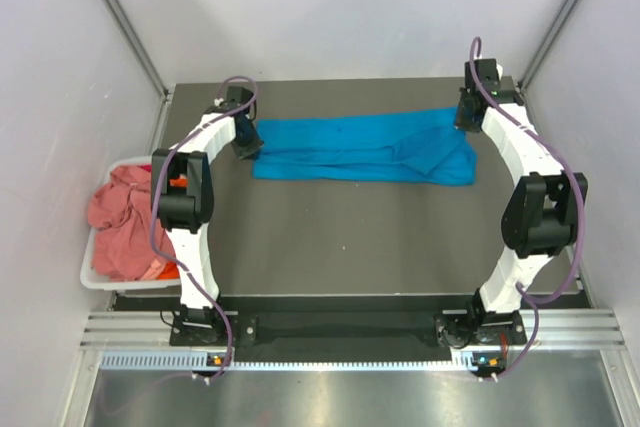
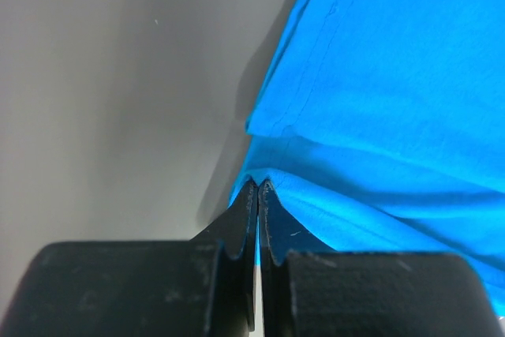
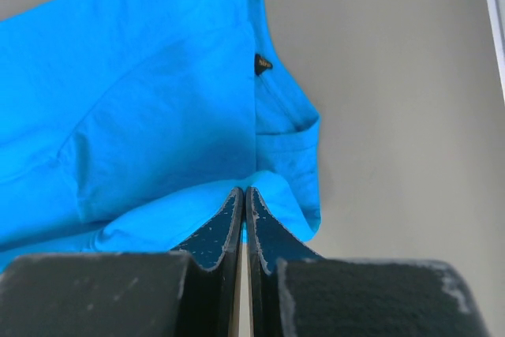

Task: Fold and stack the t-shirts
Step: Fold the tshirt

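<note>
Two tools, both pinched shut on one turquoise t-shirt [image 1: 365, 150]. We list the left tool [image 2: 258, 189] clamped on the cloth's left edge and the right tool [image 3: 243, 193] clamped on its right edge. The shirt lies as a long folded band across the far half of the dark surface [image 1: 340, 247], between the arms. Left of the surface we note a white basket [image 1: 92, 272] holding crumpled pink t-shirts [image 1: 120, 217], with orange cloth [image 1: 165, 269] showing among them.
</note>
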Controlling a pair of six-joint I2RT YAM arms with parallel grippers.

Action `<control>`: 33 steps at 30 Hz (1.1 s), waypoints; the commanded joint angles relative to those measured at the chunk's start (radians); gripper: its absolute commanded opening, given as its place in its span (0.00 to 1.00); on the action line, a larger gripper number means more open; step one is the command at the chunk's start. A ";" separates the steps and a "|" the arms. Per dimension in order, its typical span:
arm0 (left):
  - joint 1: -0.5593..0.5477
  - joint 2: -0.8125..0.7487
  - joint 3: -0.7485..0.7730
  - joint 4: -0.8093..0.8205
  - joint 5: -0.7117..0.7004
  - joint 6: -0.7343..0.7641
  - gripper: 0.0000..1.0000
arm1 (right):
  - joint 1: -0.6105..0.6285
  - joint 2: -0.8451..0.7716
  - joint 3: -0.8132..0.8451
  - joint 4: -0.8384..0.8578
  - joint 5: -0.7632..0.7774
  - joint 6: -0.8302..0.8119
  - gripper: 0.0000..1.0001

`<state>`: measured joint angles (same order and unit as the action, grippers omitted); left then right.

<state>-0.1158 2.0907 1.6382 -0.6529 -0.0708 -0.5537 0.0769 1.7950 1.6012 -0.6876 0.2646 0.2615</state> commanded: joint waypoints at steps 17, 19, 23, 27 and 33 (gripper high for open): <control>0.015 0.091 0.152 -0.031 0.002 0.018 0.00 | 0.012 0.125 0.187 -0.012 0.030 -0.048 0.00; 0.015 0.097 0.166 -0.040 -0.017 0.021 0.00 | 0.012 0.141 0.198 -0.009 0.027 -0.051 0.00; 0.015 0.097 0.170 -0.040 -0.037 0.021 0.00 | 0.012 0.168 0.209 -0.006 0.031 -0.050 0.00; 0.015 0.107 0.178 -0.047 -0.043 0.018 0.00 | 0.012 0.191 0.246 -0.003 0.036 -0.061 0.00; 0.015 0.111 0.169 -0.045 -0.049 0.012 0.00 | 0.012 0.236 0.292 0.033 0.022 -0.105 0.00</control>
<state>-0.1108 2.1891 1.7752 -0.6868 -0.0849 -0.5472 0.0769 2.0132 1.8236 -0.6933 0.2783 0.1959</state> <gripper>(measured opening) 0.011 0.008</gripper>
